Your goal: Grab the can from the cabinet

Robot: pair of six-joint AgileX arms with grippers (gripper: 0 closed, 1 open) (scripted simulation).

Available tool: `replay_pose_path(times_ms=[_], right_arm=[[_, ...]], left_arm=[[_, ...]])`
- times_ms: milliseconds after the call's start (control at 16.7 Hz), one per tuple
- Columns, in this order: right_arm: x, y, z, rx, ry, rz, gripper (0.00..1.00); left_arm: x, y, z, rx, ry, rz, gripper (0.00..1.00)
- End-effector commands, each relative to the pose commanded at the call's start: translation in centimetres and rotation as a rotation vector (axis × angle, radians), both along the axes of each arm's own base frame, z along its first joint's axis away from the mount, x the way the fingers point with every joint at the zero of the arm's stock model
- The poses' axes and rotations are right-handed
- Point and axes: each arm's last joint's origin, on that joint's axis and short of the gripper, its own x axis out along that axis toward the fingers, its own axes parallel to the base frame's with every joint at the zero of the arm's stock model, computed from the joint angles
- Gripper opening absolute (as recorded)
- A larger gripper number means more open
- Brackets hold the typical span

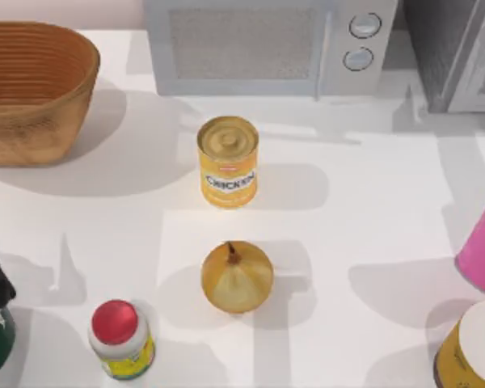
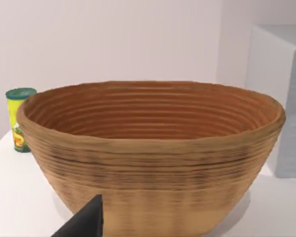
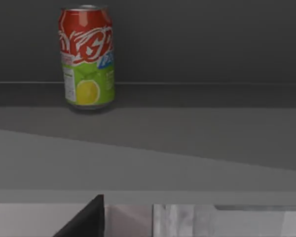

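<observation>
The can (image 3: pixel 87 56) is a red and green soda can with a lemon on its label. It stands upright on a dark shelf (image 3: pixel 197 128) inside the cabinet (image 1: pixel 457 56), which is at the table's far right corner. A dark part of my right gripper (image 3: pixel 86 222) faces the shelf from in front of and below the can, well apart from it. A dark part of my left gripper (image 2: pixel 84 222) sits close in front of a wicker basket (image 2: pixel 148 158).
A microwave (image 1: pixel 267 44) stands at the back, with the basket (image 1: pixel 32 89) at the back left. A yellow chicken tin (image 1: pixel 228 162), an onion (image 1: pixel 237 277) and a red-capped bottle (image 1: pixel 121 339) are on the table. A pink container (image 1: pixel 483 250) and a roll (image 1: pixel 477 347) stand at the right edge.
</observation>
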Motion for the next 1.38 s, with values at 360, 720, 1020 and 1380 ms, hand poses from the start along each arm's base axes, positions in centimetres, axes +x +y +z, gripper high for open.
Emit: replay_pose_path(times_ms=[360, 720, 1020, 1380], right_arm=[[3.4, 1.2, 3.1, 0.003, -0.012, -0.001, 1.0], [3.5, 1.2, 3.3, 0.003, -0.017, -0.005, 1.0], [8.3, 4.1, 2.1, 0.001, -0.016, -0.011, 1.0], [11.8, 7.3, 0.5, 0.0, -0.022, -0.008, 1.0]], left_arm=[[0.0, 0.0, 0.0, 0.0, 0.0, 0.0, 1.0], [0.0, 0.0, 0.0, 0.0, 0.0, 0.0, 1.0], [0.0, 0.0, 0.0, 0.0, 0.0, 0.0, 1.0], [0.0, 0.0, 0.0, 0.0, 0.0, 0.0, 1.0]])
